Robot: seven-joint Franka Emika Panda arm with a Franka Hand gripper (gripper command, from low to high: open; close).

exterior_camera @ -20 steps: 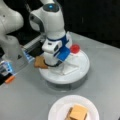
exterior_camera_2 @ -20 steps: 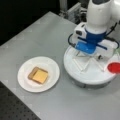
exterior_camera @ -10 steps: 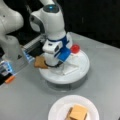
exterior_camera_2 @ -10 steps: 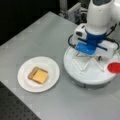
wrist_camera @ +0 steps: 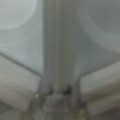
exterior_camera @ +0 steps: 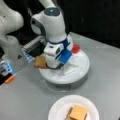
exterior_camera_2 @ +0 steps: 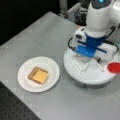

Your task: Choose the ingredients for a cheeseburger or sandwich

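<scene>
A white robot arm with a blue wrist section reaches straight down onto a round white divided tray (exterior_camera: 80, 71) that sits on a grey table (exterior_camera_2: 37, 37). Its gripper (exterior_camera: 53, 65) is low over the tray's edge nearest a front view's left, its tips buried behind the arm's body, so whether the fingers are spread or pressed together cannot be told. A tan square bread slice (exterior_camera: 41, 62) lies at that same tray edge, just beside the gripper; contact between them is not visible. A round red piece (exterior_camera: 75, 49) rests at the tray's far rim. Near the table's front edge stands a white paper plate (exterior_camera_2: 51, 66) carrying a small stack (exterior_camera_2: 38, 75): a tan bread slice underneath with a yellow square cheese slice (exterior_camera_2: 40, 76) on top, slightly offset. Judging by this, the sandwich is partly built and the arm is at the picking stage over the tray; taking the bread would call for a level, centred grip on a thin flat piece. No dark patty is visible anywhere. The wrist view shows only blurred grey and white surfaces with a pale ridge running down the middle, nothing identifiable.
</scene>
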